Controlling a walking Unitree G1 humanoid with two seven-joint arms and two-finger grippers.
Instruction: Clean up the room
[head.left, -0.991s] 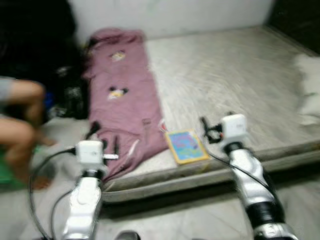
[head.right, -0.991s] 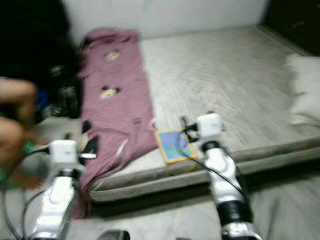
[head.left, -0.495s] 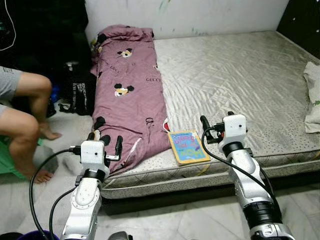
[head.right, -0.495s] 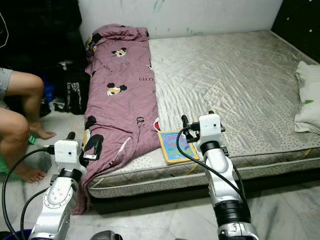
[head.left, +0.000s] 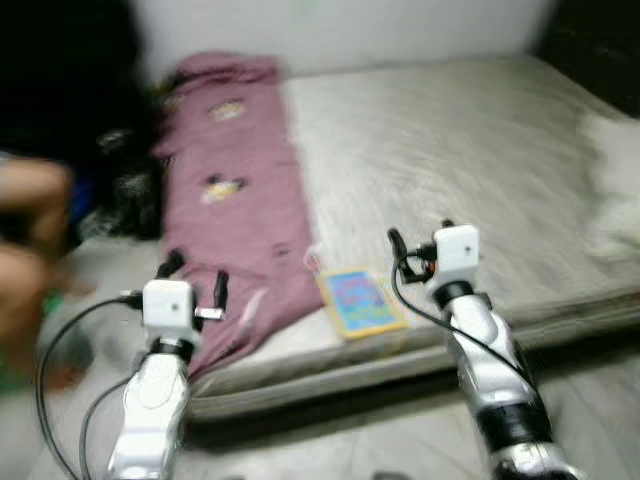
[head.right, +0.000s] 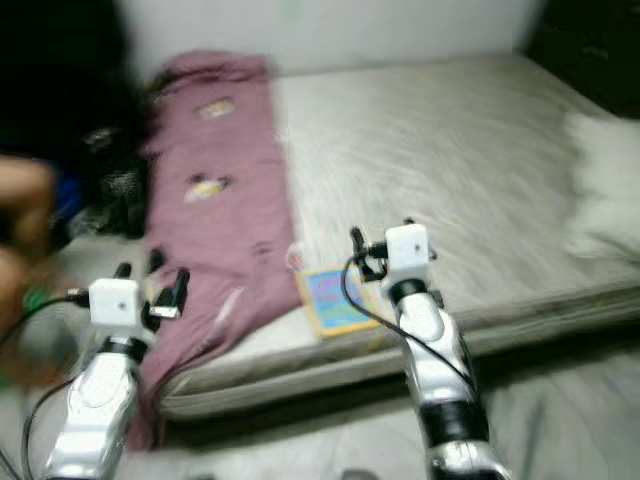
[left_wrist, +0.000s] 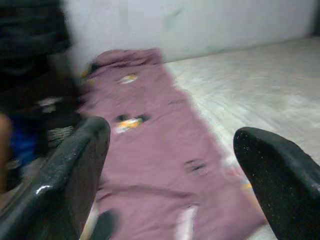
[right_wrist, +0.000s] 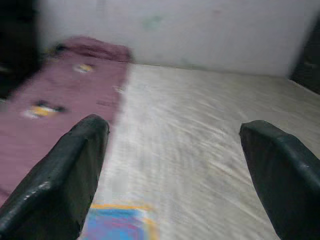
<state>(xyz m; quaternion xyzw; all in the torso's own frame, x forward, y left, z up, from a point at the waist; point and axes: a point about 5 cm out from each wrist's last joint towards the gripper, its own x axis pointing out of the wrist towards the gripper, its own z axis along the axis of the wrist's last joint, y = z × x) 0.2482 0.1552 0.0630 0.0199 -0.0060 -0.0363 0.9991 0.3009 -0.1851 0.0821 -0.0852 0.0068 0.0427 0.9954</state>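
Note:
A mauve blanket (head.left: 235, 190) printed with cartoon mice lies along the left side of the grey mattress (head.left: 450, 150) and hangs over its front corner. A colourful book (head.left: 360, 302) with a yellow border lies flat near the mattress's front edge, just right of the blanket. My left gripper (head.left: 195, 276) is open and empty, held in the air before the blanket's hanging end. My right gripper (head.left: 420, 240) is open and empty too, hovering just right of the book. In the right wrist view the book (right_wrist: 117, 222) lies below the wide-apart fingers (right_wrist: 65, 175).
A person's bare legs (head.left: 30, 230) are at the far left, next to dark bags (head.left: 125, 190) on the floor. A white pillow (head.left: 615, 180) lies at the mattress's right edge. A pale wall runs behind the bed. Light floor lies in front.
The whole picture has gone blurred and shifted a little to the left, so the camera is moving. Both arms keep the same raised pose with open fingers. Nothing on the bed has moved.

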